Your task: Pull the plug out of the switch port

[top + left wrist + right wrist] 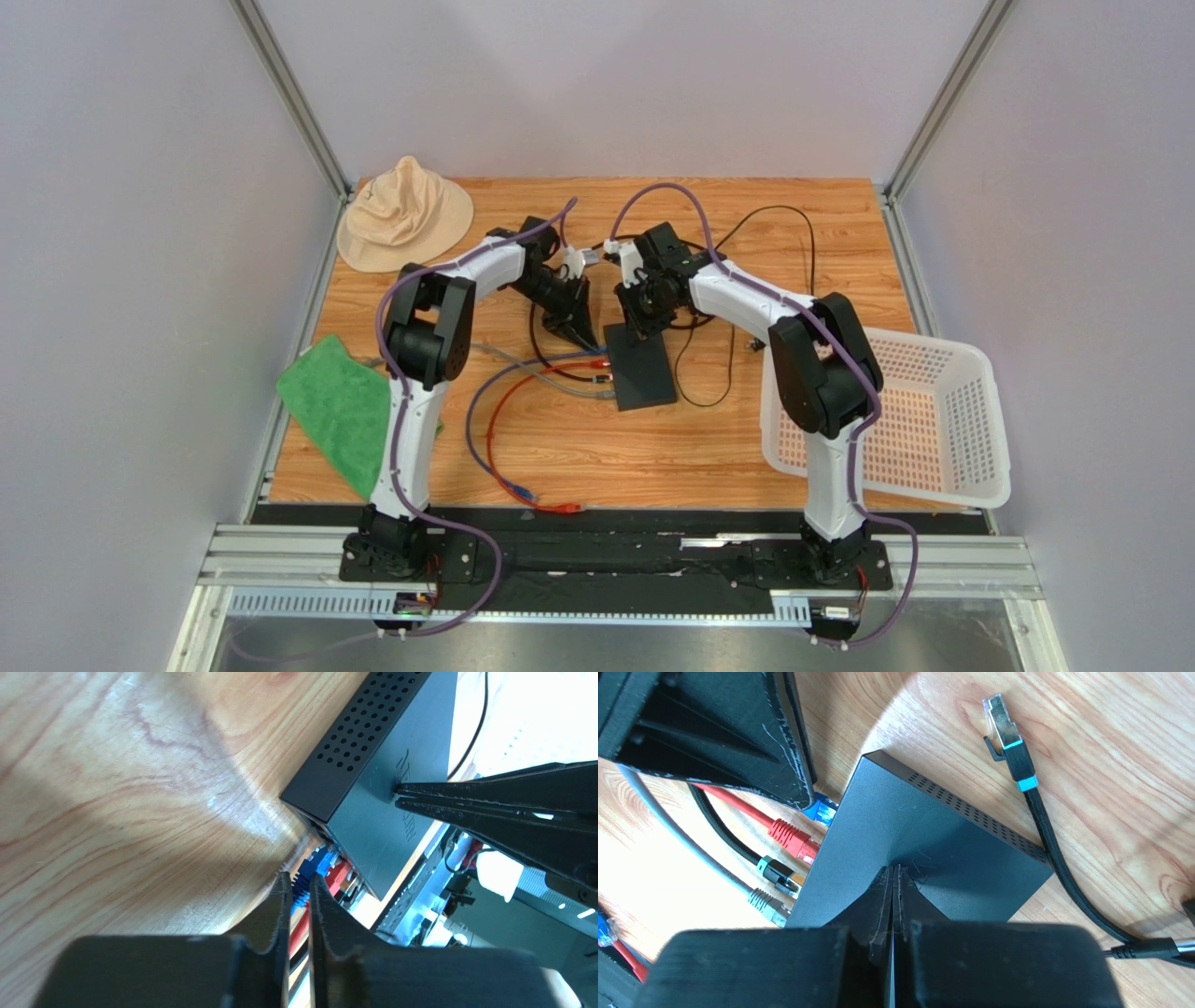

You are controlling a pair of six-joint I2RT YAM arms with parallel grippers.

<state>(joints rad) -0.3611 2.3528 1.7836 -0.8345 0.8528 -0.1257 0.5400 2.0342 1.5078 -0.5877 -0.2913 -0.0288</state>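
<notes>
Table (786,224): wood.
Switch (640,367): centre, light, likely slides.
Right gripper (892,871): closed, pressing its lid.
Left gripper (300,882): closed beside blue plug (319,862) at left edge.
Hold: plug's stiff body, pull straight out.

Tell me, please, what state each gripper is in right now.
Left gripper: closed beside the blue plug at the switch.
Right gripper: closed, holding nothing, tips pressed on the switch's top.
</notes>
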